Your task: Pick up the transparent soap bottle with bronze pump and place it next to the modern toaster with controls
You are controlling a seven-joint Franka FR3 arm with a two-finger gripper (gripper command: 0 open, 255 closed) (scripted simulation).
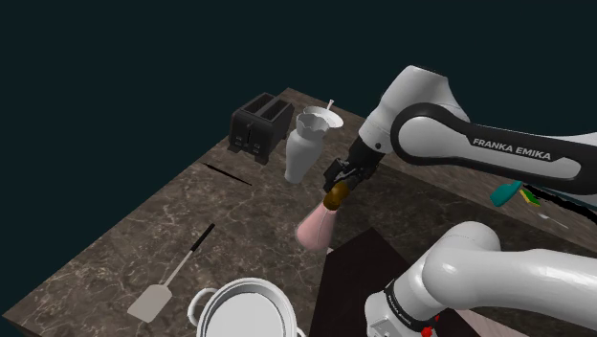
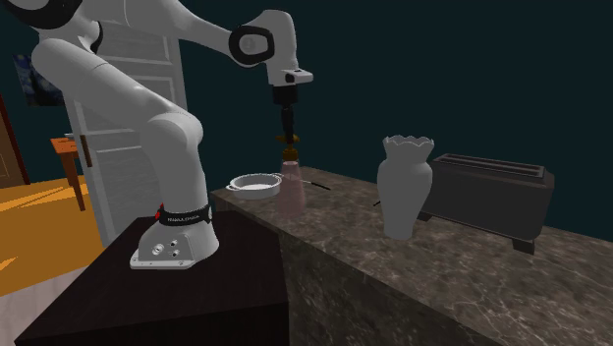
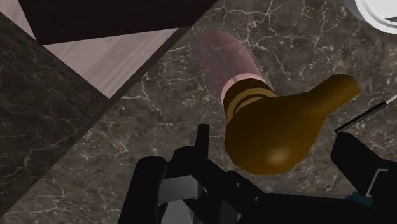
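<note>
We are recording the soap bottle [image 2: 291, 192], a pinkish clear body with a bronze pump [image 3: 280, 127], standing upright on the dark marble counter [image 1: 124, 239]. It is sitting at the counter's edge by the stand [image 2: 98, 305], well apart from the toaster [image 2: 488, 187]. A white vase [image 2: 405, 187] is standing between the bottle and the toaster, just beside the toaster. The gripper [image 2: 286, 136] is hanging directly over the bottle and pointing down. Its fingers [image 3: 191, 165] are standing wide on either side of the pump head, and a sliver of counter is showing between each finger and the pump, so we are noting no grip. Farther from the toaster than the bottle, a white pot [image 1: 246, 308] and a spatula [image 1: 167, 282] are lying on the counter.
</note>
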